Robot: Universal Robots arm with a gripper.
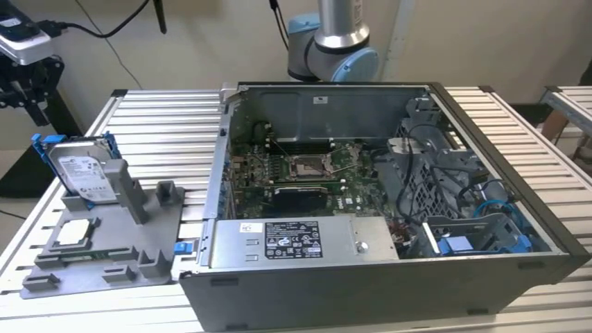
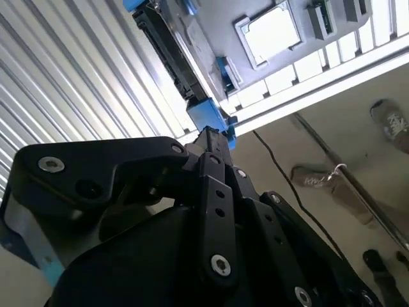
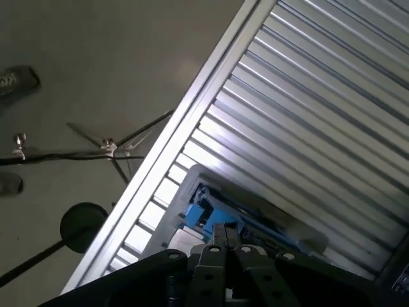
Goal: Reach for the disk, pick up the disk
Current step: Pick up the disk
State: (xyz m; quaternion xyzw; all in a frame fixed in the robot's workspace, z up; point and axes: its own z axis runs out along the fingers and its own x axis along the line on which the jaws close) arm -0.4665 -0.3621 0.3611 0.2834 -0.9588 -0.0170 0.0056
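The disk (image 1: 83,170) stands on edge in a grey holder (image 1: 129,243) at the exterior view's left, its white label facing out and blue rails along its sides. My gripper (image 1: 26,97) hangs above and to the left of it, a short way off and not touching. In the second wrist view the disk's dark edge (image 2: 172,57) and a blue rail end lie just beyond the gripper's black linkage (image 2: 214,144). The first wrist view has the blue-railed disk (image 3: 214,214) directly ahead of the gripper (image 3: 223,246).
A small square silver chip (image 1: 76,232) lies on the same holder. An open computer case (image 1: 370,208) with a long grey box (image 1: 296,239) takes up the middle of the slatted table (image 1: 166,132). Off the table edge are a person's shoes (image 2: 390,121) and a stand (image 3: 108,150) on the floor.
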